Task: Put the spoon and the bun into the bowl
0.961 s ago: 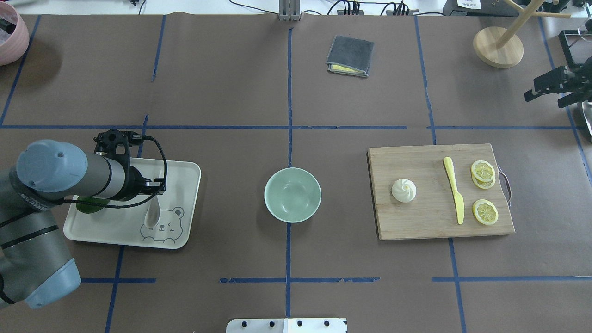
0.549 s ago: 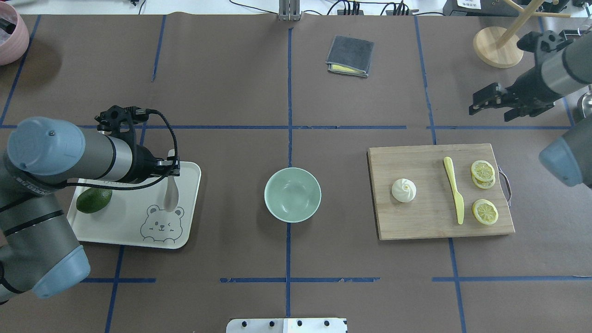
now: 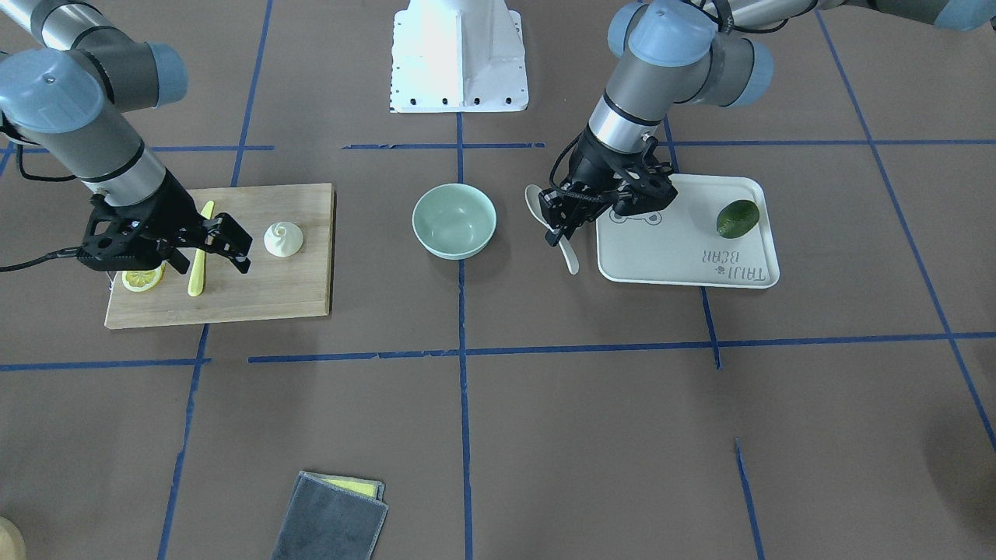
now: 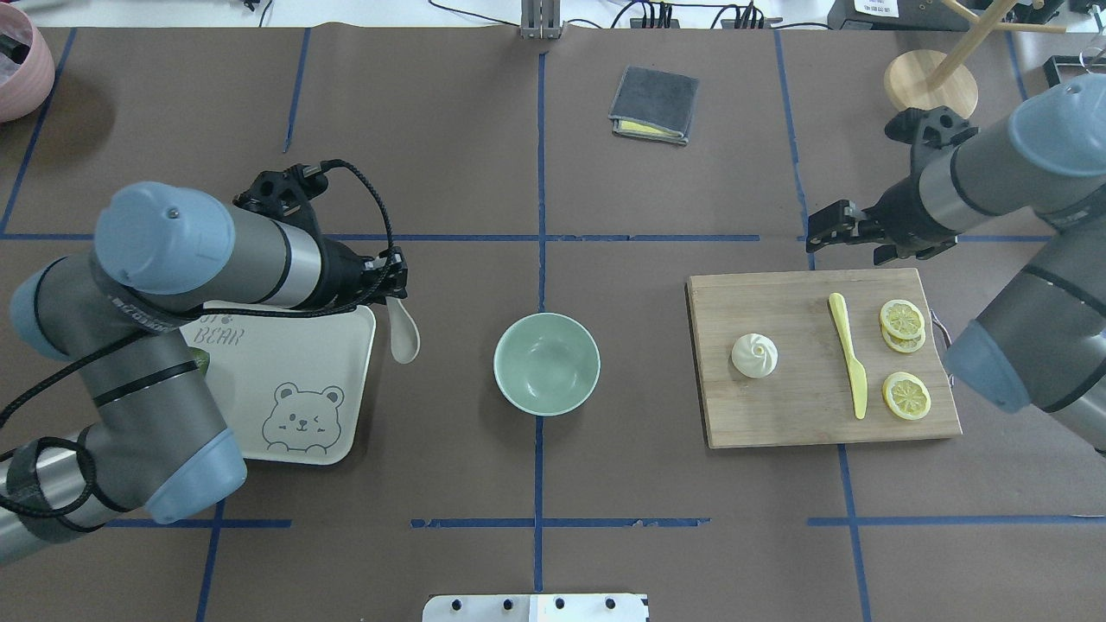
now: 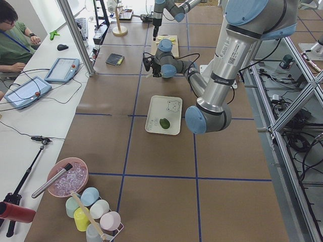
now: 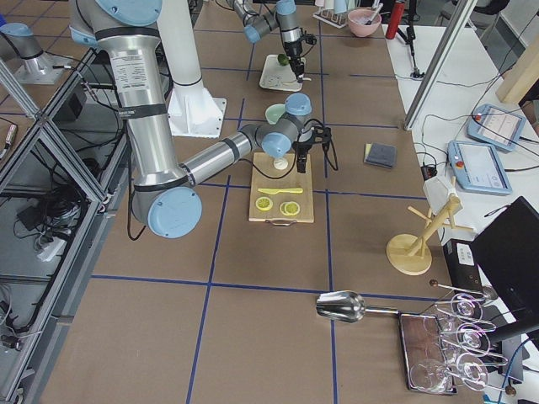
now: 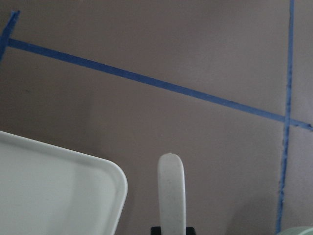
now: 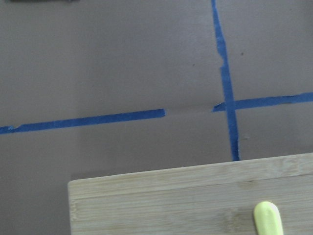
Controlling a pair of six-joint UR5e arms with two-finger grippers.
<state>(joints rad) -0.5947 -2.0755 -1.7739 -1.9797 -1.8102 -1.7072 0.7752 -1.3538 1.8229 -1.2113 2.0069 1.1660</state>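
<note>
spoon (image 4: 403,337) clamped in left end effector (image 4: 391,292): scoop clear overhead, only handle from wrist

**Where the cameras look**

One camera looks down from behind the robot (image 3: 459,54). Another faces it from across the worktop (image 4: 657,484). Both show the bowl (image 4: 546,363) in the middle. Two more look along from each end. Two tiny ones ride the wrists, very close.
</note>
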